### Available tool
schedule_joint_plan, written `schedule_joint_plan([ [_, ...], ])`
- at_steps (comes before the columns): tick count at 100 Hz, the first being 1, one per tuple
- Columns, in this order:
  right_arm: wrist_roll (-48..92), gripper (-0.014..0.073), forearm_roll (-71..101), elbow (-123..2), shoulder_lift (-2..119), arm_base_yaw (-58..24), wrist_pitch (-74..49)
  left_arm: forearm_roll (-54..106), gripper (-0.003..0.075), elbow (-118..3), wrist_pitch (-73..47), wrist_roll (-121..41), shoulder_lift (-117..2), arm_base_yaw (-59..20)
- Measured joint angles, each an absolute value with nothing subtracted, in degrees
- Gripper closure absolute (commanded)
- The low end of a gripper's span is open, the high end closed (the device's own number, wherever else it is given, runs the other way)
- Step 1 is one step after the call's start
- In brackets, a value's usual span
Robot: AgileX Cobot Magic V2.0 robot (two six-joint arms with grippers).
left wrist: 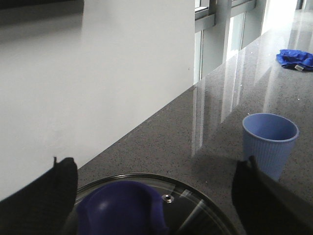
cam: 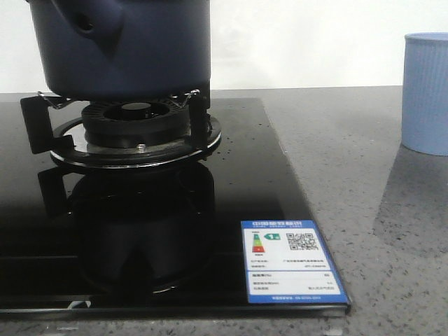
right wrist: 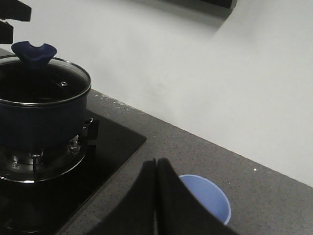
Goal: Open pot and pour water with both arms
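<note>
The dark navy pot (cam: pixel 126 49) sits on the black burner (cam: pixel 136 129) of the glass stove; it also shows in the right wrist view (right wrist: pixel 41 115). Its glass lid (right wrist: pixel 46 81) with a blue knob (right wrist: pixel 33 51) is on. In the left wrist view my left gripper (left wrist: pixel 156 191) is open, its fingers (left wrist: pixel 44 196) wide on either side above the lid (left wrist: pixel 195 210) and knob (left wrist: pixel 120 208), not touching. My right gripper (right wrist: pixel 156 166) is shut and empty, above the counter beside the pale blue cup (right wrist: pixel 210 198).
The pale blue ribbed cup (cam: pixel 425 94) stands on the grey counter right of the stove (cam: pixel 266 175); it also shows in the left wrist view (left wrist: pixel 269 142). A blue cloth (left wrist: pixel 295 58) lies far off on the counter. A white wall runs behind.
</note>
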State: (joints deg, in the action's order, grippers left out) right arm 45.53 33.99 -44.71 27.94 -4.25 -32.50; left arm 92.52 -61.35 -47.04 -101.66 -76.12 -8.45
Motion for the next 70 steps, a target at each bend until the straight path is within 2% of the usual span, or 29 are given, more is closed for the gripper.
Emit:
schedule_joint_plan([
  [32, 45.5, 0.0662, 34.0, -44.6, 29.3, -4.2, -32.3, 95.0, 0.0136, -61.5, -54.7, -107.2, -84.1, -5.8],
  [57, 45.5, 0.0662, 34.0, -44.6, 29.6, -4.2, -32.3, 95.0, 0.0136, -61.5, -51.7, -107.7, -85.6, -6.2],
  [70, 45.5, 0.0662, 34.0, -44.5, 29.8, -4.2, -32.3, 95.0, 0.0203, -61.5, -51.6, -107.7, -85.6, -6.2],
])
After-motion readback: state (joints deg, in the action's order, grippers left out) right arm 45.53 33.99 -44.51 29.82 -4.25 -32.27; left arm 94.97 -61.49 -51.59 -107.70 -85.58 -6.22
